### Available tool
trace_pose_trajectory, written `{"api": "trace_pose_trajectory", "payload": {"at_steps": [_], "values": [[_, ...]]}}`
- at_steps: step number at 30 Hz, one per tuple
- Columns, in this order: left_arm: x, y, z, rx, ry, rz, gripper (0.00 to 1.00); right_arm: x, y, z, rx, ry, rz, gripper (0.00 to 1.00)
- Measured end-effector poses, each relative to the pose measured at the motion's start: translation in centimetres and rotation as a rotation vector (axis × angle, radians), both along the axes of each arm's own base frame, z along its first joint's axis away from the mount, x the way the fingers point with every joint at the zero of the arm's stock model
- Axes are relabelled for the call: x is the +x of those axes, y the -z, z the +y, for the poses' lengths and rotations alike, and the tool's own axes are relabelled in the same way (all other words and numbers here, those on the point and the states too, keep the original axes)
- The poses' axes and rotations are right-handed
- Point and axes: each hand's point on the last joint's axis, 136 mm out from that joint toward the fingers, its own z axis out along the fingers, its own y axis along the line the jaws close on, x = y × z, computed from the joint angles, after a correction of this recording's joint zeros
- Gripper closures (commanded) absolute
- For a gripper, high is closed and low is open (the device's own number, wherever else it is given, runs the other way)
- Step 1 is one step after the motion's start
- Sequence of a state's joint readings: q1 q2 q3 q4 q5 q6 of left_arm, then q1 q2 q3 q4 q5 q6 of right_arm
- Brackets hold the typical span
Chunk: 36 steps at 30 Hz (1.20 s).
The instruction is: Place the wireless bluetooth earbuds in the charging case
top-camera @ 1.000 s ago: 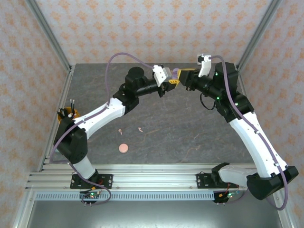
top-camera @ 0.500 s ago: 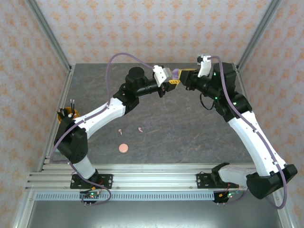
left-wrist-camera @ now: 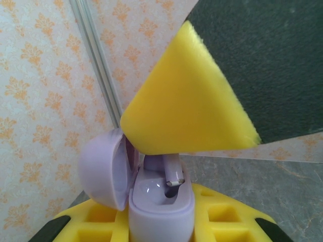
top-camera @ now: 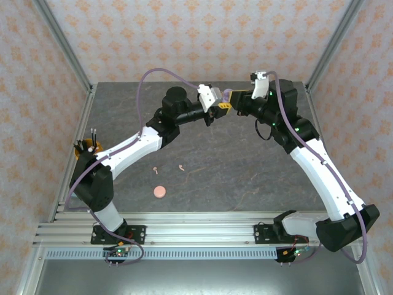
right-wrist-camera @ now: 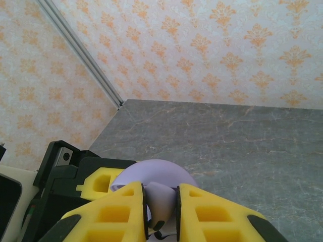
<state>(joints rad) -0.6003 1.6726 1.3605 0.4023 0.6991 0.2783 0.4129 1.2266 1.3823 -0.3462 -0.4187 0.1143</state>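
Observation:
My left gripper (top-camera: 219, 109) (left-wrist-camera: 161, 204) is shut on the base of a pale purple charging case (left-wrist-camera: 160, 214) (top-camera: 226, 95), held above the far table with its lid (left-wrist-camera: 101, 169) swung open to the left. My right gripper (top-camera: 238, 98) (right-wrist-camera: 161, 194) is shut on a pale purple earbud (right-wrist-camera: 161, 199). Its yellow finger (left-wrist-camera: 186, 96) hangs over the case, and the earbud's stem (left-wrist-camera: 174, 174) points down into the right socket. The left socket looks bare. Two pale pink earbuds (top-camera: 156, 168) (top-camera: 182, 166) lie on the table, with a round pink case (top-camera: 160, 192) nearer the front.
An orange holder with black tools (top-camera: 86, 147) sits at the table's left edge. Patterned walls and metal frame posts (top-camera: 67, 52) close in the dark stone table (top-camera: 233, 178). A rail (top-camera: 202, 224) runs along the front.
The right arm's wrist has shifted a little to the left, toward the left gripper. Both grippers stay together at the purple case. The pink items have not moved.

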Motion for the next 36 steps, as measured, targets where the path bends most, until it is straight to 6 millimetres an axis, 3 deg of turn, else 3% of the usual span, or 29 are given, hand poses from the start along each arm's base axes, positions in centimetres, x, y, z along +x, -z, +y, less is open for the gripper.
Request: {"api": "trace_pose_trajectory", "payload": {"at_steps": [20, 36], "values": [[0.0, 0.1, 0.0, -0.007, 0.000, 0.020, 1.00, 0.0, 0.3, 0.6, -0.046, -0.043, -0.029, 0.81], [0.3, 1.1, 0.3, 0.001, -0.011, 0.071, 1.00, -0.2, 1.1, 3.2, -0.204, -0.101, -0.081, 0.82]]}}
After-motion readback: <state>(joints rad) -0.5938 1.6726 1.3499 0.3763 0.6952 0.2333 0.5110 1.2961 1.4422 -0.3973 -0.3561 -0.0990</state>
